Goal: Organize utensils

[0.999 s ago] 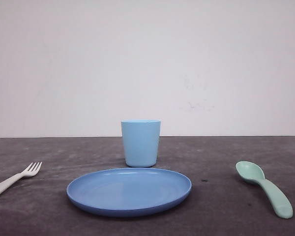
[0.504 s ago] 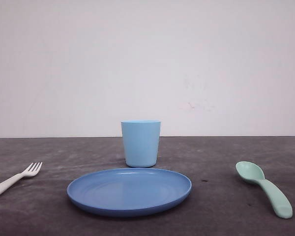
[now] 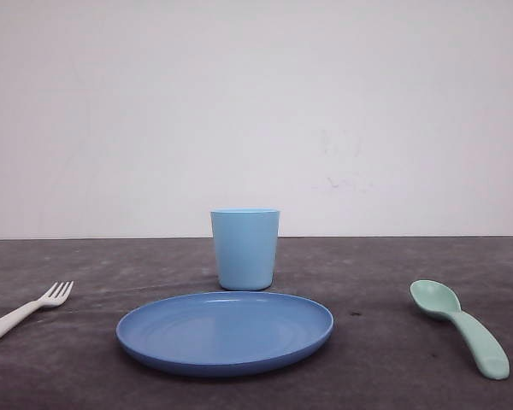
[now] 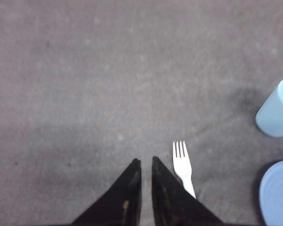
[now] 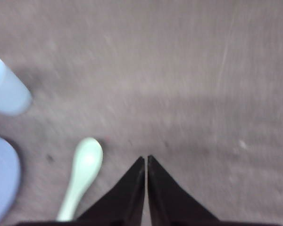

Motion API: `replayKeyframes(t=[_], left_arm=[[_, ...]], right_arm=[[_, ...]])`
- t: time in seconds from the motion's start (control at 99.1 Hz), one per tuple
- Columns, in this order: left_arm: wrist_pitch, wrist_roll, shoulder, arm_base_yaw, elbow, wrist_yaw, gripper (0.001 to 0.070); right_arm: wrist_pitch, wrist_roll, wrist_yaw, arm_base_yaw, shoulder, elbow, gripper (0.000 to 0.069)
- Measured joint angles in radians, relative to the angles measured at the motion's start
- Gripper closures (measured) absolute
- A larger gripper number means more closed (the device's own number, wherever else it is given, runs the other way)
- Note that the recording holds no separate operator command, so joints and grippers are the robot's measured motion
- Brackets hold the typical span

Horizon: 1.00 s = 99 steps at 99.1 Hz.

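**Fork and spoon lie flat on either side of the plate**

We find no brand, label or lettering on any item; every surface we can see is plain, and the pale wall bears only a few faint scuffs.

In the front view the white fork lies on the dark table to the left of the round blue plate, tines pointing away from the robot; its handle is cut off by the picture's left edge. The mint-green spoon lies well to the right of the plate, bowl farther away, handle nearer; the light blue cup stands upright just behind the plate.

In the left wrist view the left gripper hovers over bare table with its two dark fingers nearly together, a thin gap between them, holding nothing; the fork lies just beside one finger, which hides its handle. In the right wrist view, which is blurred, the right gripper has its fingertips drawn together and empty; the spoon lies near it, apart from the fingers, its handle end cut off by the picture's edge.
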Motion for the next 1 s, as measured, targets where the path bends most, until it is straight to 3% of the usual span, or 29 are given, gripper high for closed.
replayKeyframes(t=[0.414,0.494,0.565,0.646,0.706,0.757,0.858,0.999], left_arm=[[0.0,0.007,0.051,0.0,0.0,0.0,0.0693],[0.0,0.007,0.051,0.0,0.0,0.0,0.0616],[0.0,0.007,0.051,0.0,0.0,0.0,0.0474],[0.0,0.008,0.051,0.0,0.0,0.0,0.0327],[0.0,0.008,0.051,0.0,0.0,0.0,0.0273],[0.0,0.007,0.053,0.0,0.0,0.001,0.0253],[0.0,0.004,0.065,0.0,0.0,0.027,0.0241],[-0.004,-0.039,0.098,-0.022,0.0,0.052,0.024]], right_arm=[[-0.014,-0.04,0.025,0.003,0.11,0.0,0.0682],[-0.014,-0.047,0.025,0.005,0.11,0.0,0.0667],[-0.014,-0.05,0.025,0.005,0.11,0.0,0.056],[-0.014,-0.05,0.025,0.005,0.11,0.0,0.033],[-0.014,-0.05,0.025,0.005,0.11,0.0,0.0167],[-0.014,-0.05,0.025,0.005,0.11,0.0,0.0079],[-0.014,-0.05,0.025,0.006,0.11,0.0,0.0013],[-0.014,-0.05,0.026,0.006,0.11,0.0,0.0012]])
